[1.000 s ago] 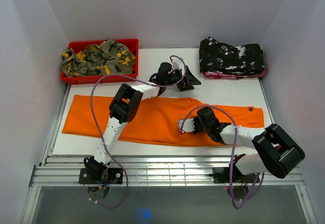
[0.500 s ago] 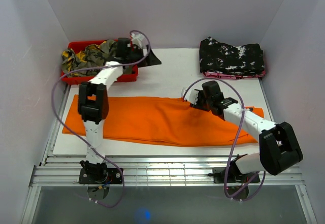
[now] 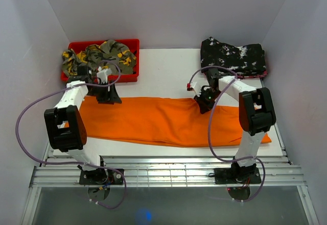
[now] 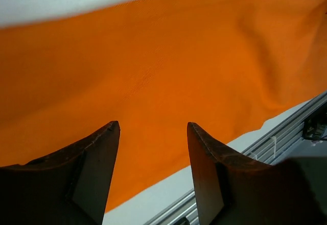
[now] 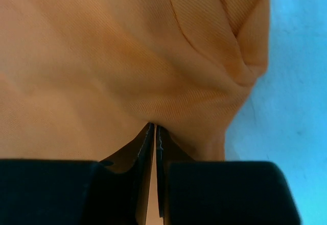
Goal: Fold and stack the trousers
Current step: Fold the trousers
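The orange trousers [image 3: 153, 120] lie spread lengthwise across the white table [image 3: 163, 77], roughly folded along their length. My left gripper [image 3: 108, 98] hovers at their back left edge. In the left wrist view it [image 4: 152, 125] is open, with orange cloth [image 4: 153, 56] below the dark fingers [image 4: 97, 158] and nothing between them. My right gripper [image 3: 206, 104] sits at the trousers' back edge, right of centre. In the right wrist view it [image 5: 154, 126] is shut, and a bunched fold of orange cloth [image 5: 102, 56] is pinched at the tips.
A red bin [image 3: 127, 77] holding a camouflage garment [image 3: 99, 56] stands at the back left, just behind my left gripper. A folded black white-speckled garment [image 3: 232, 56] lies at the back right. Metal rails [image 3: 168, 166] run along the near table edge.
My left arm swung left from the back centre of the table to the trousers' back left edge, its jaws narrowing. My right gripper barely moved and stayed shut on the cloth.
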`<state>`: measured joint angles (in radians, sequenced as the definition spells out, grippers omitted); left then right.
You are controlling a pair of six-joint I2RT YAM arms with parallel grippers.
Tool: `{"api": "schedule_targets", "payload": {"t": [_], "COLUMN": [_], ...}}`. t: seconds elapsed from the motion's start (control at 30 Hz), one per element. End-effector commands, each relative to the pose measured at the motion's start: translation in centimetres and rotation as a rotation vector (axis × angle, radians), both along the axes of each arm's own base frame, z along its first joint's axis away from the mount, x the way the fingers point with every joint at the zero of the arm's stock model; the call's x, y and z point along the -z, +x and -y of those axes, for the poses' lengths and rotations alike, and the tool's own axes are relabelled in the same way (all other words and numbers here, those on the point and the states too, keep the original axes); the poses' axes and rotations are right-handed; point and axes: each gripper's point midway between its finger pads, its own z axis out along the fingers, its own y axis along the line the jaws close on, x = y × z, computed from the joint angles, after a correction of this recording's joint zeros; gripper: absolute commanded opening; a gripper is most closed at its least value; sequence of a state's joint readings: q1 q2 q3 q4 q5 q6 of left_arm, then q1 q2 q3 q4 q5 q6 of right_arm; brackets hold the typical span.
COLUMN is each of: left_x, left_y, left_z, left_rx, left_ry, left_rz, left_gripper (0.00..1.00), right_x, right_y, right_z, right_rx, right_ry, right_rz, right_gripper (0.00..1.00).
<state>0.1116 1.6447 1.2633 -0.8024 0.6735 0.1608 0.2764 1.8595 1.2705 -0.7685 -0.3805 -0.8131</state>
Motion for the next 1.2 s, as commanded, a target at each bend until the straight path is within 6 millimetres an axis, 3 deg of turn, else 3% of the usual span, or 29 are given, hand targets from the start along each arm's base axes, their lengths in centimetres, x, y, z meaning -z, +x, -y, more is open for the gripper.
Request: {"api": "schedule_targets", "payload": {"t": [0.0, 0.07, 0.13, 0.23, 0.33, 0.37, 0.47, 0.5, 0.6, 0.63, 0.77, 0.9, 1.03, 1.17], "left_x": [3.5, 5.9, 7.6, 8.5, 6.6, 5.3, 3.0, 2.5, 1.4, 1.5, 3.3, 5.3, 7.7, 9.8], "left_y": [-4.2, -5.7, -5.7, -4.7, -2.4, -1.4, -0.7, -0.6, -0.8, -0.9, -2.5, -3.9, -4.7, -4.1], "left_z": [-3.6, -5.8, -7.9, -9.1, -10.2, -10.9, -13.5, -14.4, -19.0, -19.7, -21.9, -24.0, -24.2, -24.3], "left_rx": [-0.041, -0.110, -0.166, -0.202, -0.235, -0.252, -0.302, -0.309, -0.390, -0.394, -0.409, -0.458, -0.439, -0.430], "left_ry": [0.085, 0.148, 0.213, 0.249, 0.264, 0.282, 0.324, 0.334, 0.374, 0.393, 0.432, 0.455, 0.450, 0.436], "left_rz": [-0.152, -0.224, -0.236, -0.242, -0.178, -0.146, -0.125, -0.123, -0.144, -0.151, -0.231, -0.268, -0.301, -0.300], "left_gripper": [0.65, 0.65, 0.65, 0.66, 0.73, 0.80, 0.92, 0.96, 0.98, 0.98, 0.98, 0.98, 0.94, 0.86], "right_x": [1.3, 3.7, 4.8, 6.1, 6.8, 6.3, 4.3, 3.5, 0.3, -0.3, -2.8, -4.1, -4.2, -4.4], "right_y": [-1.5, -0.6, 1.6, 3.3, 3.4, 3.4, 2.5, 2.2, 1.6, 1.6, 1.8, 1.5, 0.6, 0.3], "right_z": [-1.1, 1.0, 3.4, 6.9, 9.8, 10.2, 9.3, 8.6, 6.4, 5.9, 6.0, 7.3, 9.6, 10.8], "right_rx": [0.053, 0.102, 0.156, 0.190, 0.172, 0.161, 0.098, 0.084, 0.067, 0.071, 0.099, 0.123, 0.166, 0.191], "right_ry": [0.034, -0.043, -0.112, -0.185, -0.240, -0.243, -0.189, -0.161, -0.077, -0.057, -0.054, -0.086, -0.122, -0.128], "right_rz": [-0.190, -0.206, -0.158, -0.138, -0.124, -0.110, -0.093, -0.100, -0.107, -0.105, -0.082, -0.044, -0.057, -0.071], "right_gripper": [0.11, 0.10, 0.09, 0.10, 0.12, 0.14, 0.25, 0.33, 0.46, 0.49, 0.53, 0.54, 0.55, 0.55]}}
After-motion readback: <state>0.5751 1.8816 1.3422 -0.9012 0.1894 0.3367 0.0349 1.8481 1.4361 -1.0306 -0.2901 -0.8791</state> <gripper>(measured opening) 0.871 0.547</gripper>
